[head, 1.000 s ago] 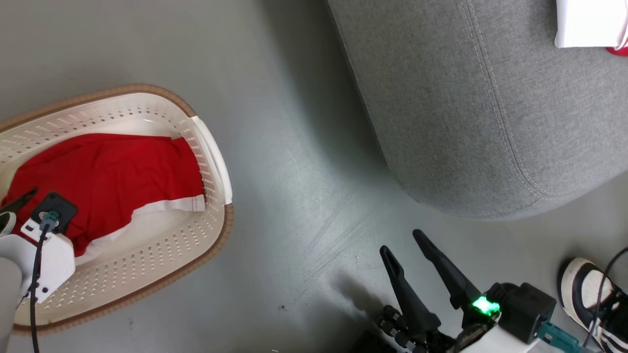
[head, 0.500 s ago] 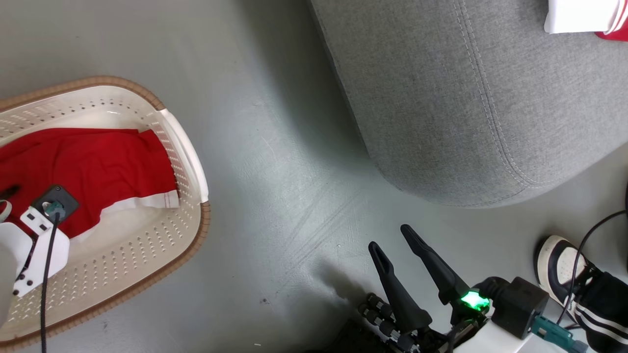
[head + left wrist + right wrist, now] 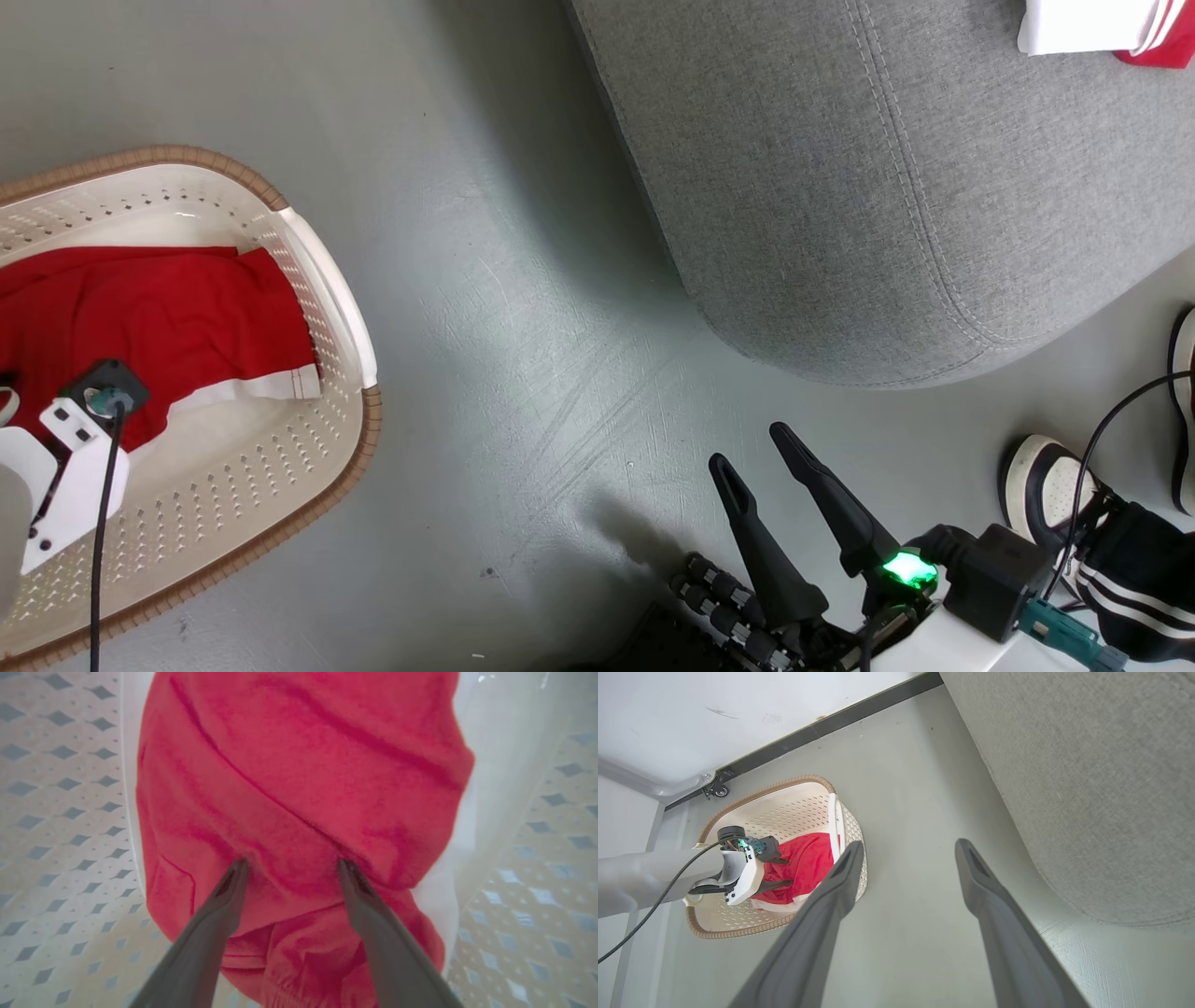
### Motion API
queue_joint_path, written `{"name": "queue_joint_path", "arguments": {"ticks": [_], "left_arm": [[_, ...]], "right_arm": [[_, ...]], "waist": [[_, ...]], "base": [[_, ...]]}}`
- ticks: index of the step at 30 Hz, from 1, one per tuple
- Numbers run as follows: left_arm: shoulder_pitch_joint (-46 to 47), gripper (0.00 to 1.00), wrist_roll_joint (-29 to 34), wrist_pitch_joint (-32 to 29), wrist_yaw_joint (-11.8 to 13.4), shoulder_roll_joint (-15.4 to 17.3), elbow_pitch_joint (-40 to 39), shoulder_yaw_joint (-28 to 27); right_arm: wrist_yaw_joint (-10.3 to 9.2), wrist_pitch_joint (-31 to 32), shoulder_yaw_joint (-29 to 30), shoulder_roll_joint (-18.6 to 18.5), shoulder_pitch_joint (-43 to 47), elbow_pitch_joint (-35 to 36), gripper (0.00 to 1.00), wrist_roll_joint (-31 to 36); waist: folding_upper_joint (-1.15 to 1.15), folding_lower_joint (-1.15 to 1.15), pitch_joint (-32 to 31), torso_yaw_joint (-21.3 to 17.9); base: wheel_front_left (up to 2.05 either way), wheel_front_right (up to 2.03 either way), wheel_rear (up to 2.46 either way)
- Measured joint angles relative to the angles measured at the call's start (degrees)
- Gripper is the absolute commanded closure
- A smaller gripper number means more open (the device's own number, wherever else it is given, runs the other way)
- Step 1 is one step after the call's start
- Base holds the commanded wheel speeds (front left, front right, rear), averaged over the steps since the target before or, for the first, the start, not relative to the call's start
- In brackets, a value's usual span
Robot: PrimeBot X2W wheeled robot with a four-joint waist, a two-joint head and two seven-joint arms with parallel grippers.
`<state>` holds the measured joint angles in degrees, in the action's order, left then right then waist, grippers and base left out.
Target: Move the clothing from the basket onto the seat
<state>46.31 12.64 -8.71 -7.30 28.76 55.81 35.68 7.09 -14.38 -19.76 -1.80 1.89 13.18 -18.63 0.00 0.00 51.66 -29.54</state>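
The left tool [image 3: 290, 863] stands with its fingers spread apart, both tips touching the red shorts [image 3: 299, 774], nothing clamped yet. The shorts lie crumpled in the basket [image 3: 369, 420], white hem showing. The right tool [image 3: 750, 448] hangs over the floor [image 3: 523, 280], fingers apart and empty, between basket and seat [image 3: 840, 187]. A white-and-red top [image 3: 1083, 23] already lies at the seat's far edge. By my reading, half is done: the shorts need gripping, lifting and carrying across.
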Motion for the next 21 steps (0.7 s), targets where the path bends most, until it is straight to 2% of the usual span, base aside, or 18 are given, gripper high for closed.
{"name": "queue_joint_path", "arguments": {"ticks": [12,18,19,21], "left_arm": [[1.4,0.0,-1.8,-2.4,0.0,-0.1,3.0,0.4],[1.4,0.0,-3.4,-2.8,0.0,-1.3,4.2,1.0],[1.4,0.06,-3.4,-2.8,0.0,-1.3,4.2,1.0],[1.4,1.0,-4.8,-2.7,0.0,-1.6,4.6,1.2]], "right_arm": [[0.0,0.0,0.0,0.0,0.0,0.7,0.0,0.5],[0.0,0.0,0.1,0.0,0.0,0.9,0.0,0.5],[0.0,0.0,0.1,0.0,0.0,0.9,0.0,0.5],[0.0,0.0,0.0,0.0,0.0,0.9,0.0,0.5]], "waist": [[0.0,0.0,0.1,0.2],[0.0,0.0,0.3,0.5],[0.0,0.0,0.3,0.5],[0.0,0.0,0.3,0.5]], "base": [[0.0,0.0,0.0],[0.0,0.0,0.0],[0.0,0.0,0.0],[0.0,0.0,0.0]]}}
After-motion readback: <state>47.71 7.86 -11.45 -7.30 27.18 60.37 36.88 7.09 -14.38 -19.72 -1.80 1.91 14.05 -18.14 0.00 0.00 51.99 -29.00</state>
